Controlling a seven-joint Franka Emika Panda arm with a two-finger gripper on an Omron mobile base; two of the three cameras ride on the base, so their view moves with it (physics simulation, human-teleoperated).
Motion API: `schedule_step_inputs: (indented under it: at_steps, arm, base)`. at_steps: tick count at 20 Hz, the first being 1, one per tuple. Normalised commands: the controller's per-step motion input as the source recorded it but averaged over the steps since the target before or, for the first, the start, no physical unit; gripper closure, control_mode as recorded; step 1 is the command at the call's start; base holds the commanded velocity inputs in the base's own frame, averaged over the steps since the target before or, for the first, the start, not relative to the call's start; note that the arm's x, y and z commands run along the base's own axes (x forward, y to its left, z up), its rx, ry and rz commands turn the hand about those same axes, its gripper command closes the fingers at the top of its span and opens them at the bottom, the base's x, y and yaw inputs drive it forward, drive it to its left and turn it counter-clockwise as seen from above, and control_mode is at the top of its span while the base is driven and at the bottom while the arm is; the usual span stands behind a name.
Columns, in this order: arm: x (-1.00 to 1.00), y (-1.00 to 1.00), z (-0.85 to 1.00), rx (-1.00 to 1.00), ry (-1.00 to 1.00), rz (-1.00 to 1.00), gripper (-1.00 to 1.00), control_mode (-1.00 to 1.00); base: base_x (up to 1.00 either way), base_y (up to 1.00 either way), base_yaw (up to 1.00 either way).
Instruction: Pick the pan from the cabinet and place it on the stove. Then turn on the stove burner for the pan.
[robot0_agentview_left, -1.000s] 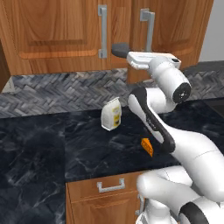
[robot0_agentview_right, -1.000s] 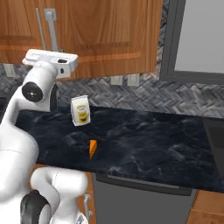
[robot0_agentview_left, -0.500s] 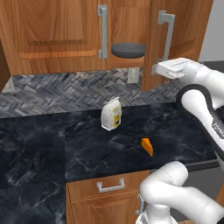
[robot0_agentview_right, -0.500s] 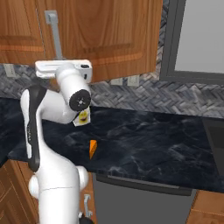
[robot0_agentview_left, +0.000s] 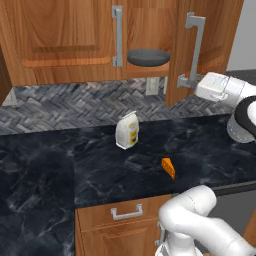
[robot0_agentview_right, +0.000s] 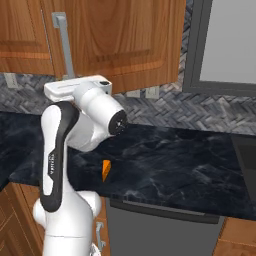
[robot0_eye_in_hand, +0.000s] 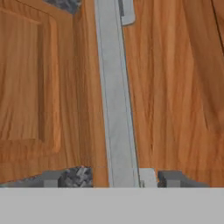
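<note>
1. Wooden cabinet (robot0_agentview_left: 75, 40) stands with its right door (robot0_agentview_left: 205, 45) swung open, so the opening step looks done.
2. Dark grey pan (robot0_agentview_left: 148, 57) rests on the shelf inside, not yet picked.
3. Gripper (robot0_eye_in_hand: 111, 179) hovers at the door's silver handle (robot0_eye_in_hand: 114, 96), fingers spread apart on either side of the bar, gripping nothing.
4. Fetching the pan, setting it on the stove and turning the burner knob all remain.

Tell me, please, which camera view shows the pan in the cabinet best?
The left base view: the pan sits in plain sight on the shelf behind the opened cabinet door. In the right base view that door covers it. The hand view looks at the door's silver handle.
</note>
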Motion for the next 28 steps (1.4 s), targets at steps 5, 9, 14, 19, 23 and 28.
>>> schedule_step_inputs:
  at_steps: [5,9,14,19,23,28]
  arm:
    - [-0.96,0.00,0.03,-0.04,-0.24,0.00,-1.00,-1.00]
    - [-0.99,0.20,0.17,-0.11,-0.27,-0.07,-1.00,-1.00]
    - [-0.54,0.70,0.12,-0.17,-0.14,-0.20,-1.00,-1.00]
    - [-0.09,0.84,0.00,-0.18,0.00,-0.30,-1.00,-1.00]
    - [0.00,0.68,-0.05,-0.18,0.03,-0.38,-1.00,-1.00]
    - [0.10,0.35,-0.17,-0.27,0.20,-0.40,-1.00,-1.00]
  base:
    - [0.00,0.00,0.00]
    - [0.00,0.00,0.00]
    - [0.00,0.00,0.00]
    - [0.00,0.00,0.00]
    - [0.00,0.00,0.00]
    - [0.00,0.00,0.00]
